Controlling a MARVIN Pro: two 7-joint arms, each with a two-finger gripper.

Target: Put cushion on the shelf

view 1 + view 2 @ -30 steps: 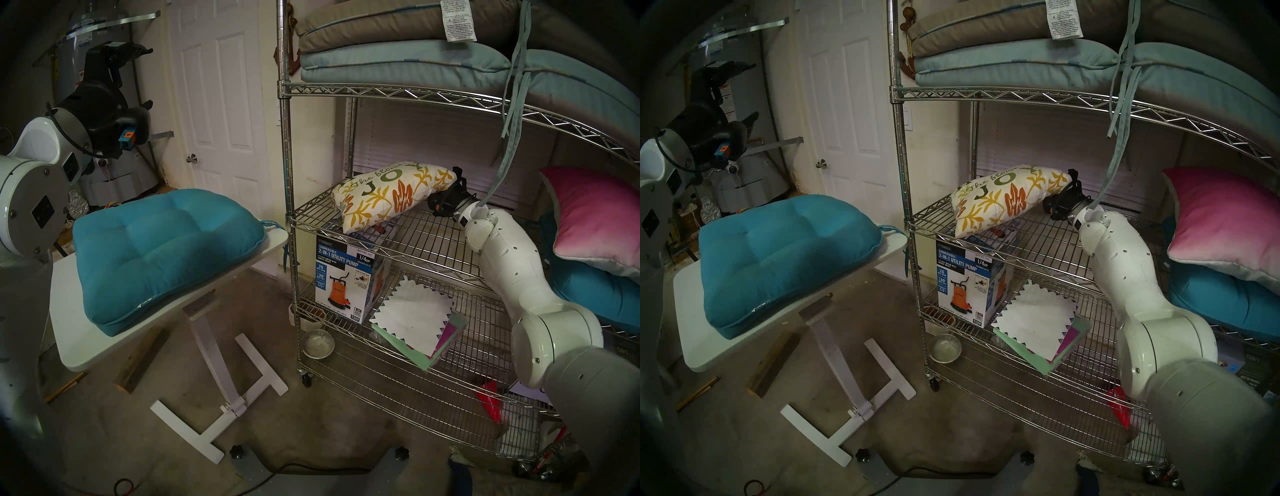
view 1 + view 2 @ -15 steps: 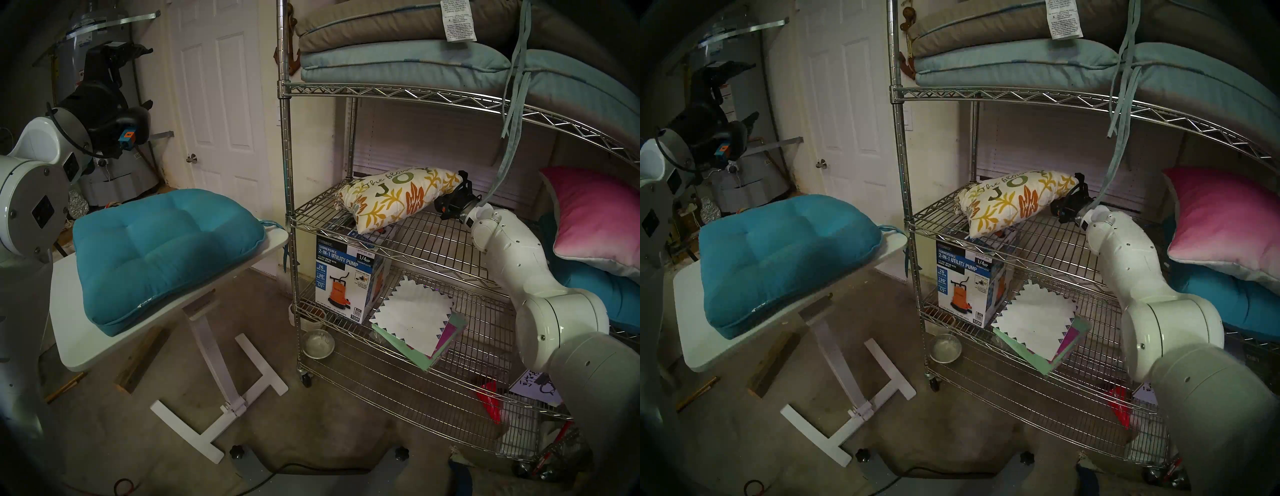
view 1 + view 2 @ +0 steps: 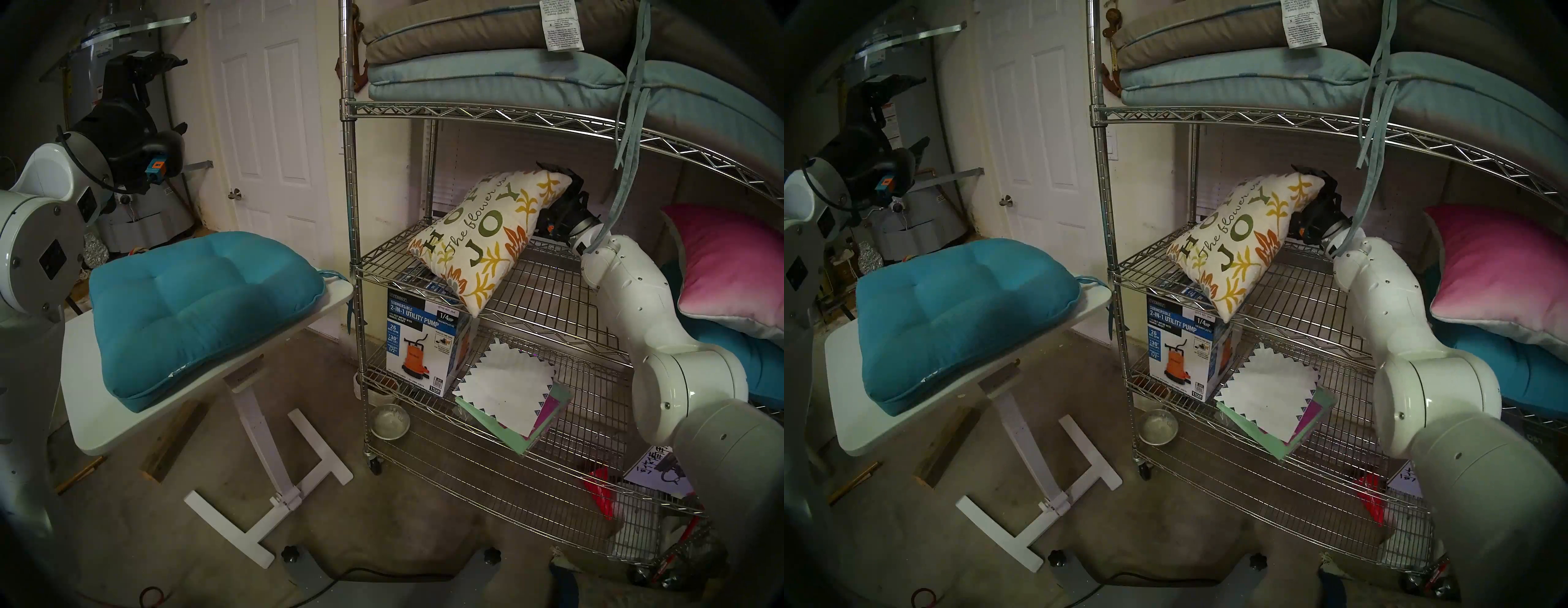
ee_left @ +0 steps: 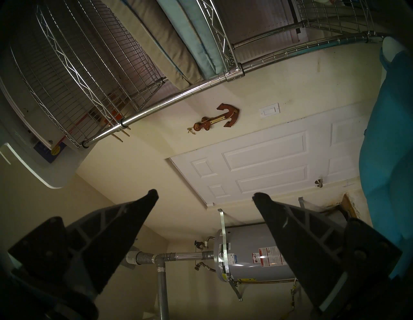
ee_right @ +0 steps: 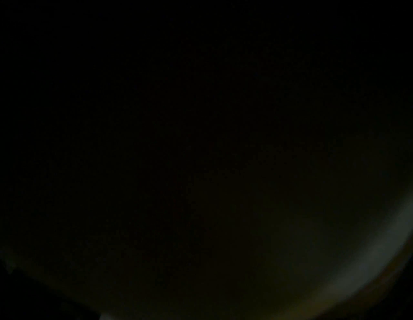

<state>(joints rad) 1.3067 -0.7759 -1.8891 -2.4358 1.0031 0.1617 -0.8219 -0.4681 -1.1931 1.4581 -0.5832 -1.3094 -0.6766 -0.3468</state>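
The cushion (image 3: 488,237) (image 3: 1242,242), cream with orange and olive flowers and "HOPE", "JOY" lettering, stands tilted on the middle tier of the chrome wire shelf (image 3: 551,297) (image 3: 1306,297). Its lower edge rests near the tier's front left and its top right corner is raised. My right gripper (image 3: 562,178) (image 3: 1318,180) sits behind that corner, black fingers spread apart with the corner between them. The right wrist view is dark, covered by fabric. My left gripper (image 4: 204,194) (image 3: 144,63) is raised at the far left, open and empty, pointing at the wall.
A teal tufted seat cushion (image 3: 203,314) lies on the white tilting table (image 3: 106,424) at left. Below the cushion stand a pump box (image 3: 424,348) and papers (image 3: 509,395). A pink pillow (image 3: 729,263) fills the tier's right end. Fabric ties (image 3: 628,127) hang beside my right wrist.
My right arm raised the cushion's right corner, tipping it from nearly flat to steeply tilted. The right fingers now look spread. The left arm has not moved.
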